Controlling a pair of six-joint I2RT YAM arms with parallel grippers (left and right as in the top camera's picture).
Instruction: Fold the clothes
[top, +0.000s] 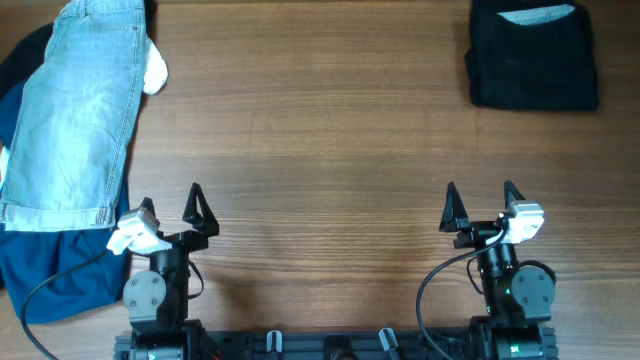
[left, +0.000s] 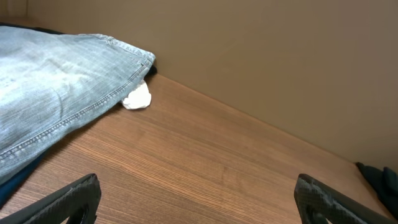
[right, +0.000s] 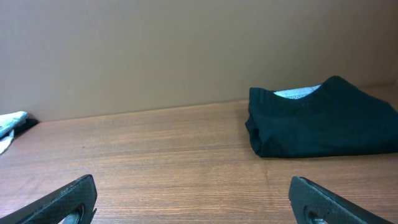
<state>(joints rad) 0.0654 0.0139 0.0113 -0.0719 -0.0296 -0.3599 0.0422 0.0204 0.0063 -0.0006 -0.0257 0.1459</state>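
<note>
The pale light-blue denim shorts (top: 75, 110) lie lengthwise on the pile at the far left of the table, hems toward me; they also show in the left wrist view (left: 56, 81). My left gripper (top: 172, 210) is open and empty over bare wood near the front edge, just right of the pile; its fingers show in the left wrist view (left: 199, 202). My right gripper (top: 482, 205) is open and empty near the front right; its fingers show in the right wrist view (right: 193, 202). Neither touches any cloth.
A deep-blue garment (top: 40, 270) lies under the shorts at the left, with a white cloth (top: 155, 68) beside the waistband. A folded dark garment (top: 533, 52) sits at the back right, also in the right wrist view (right: 323, 124). A brown wall (right: 155, 50) stands behind the table.
</note>
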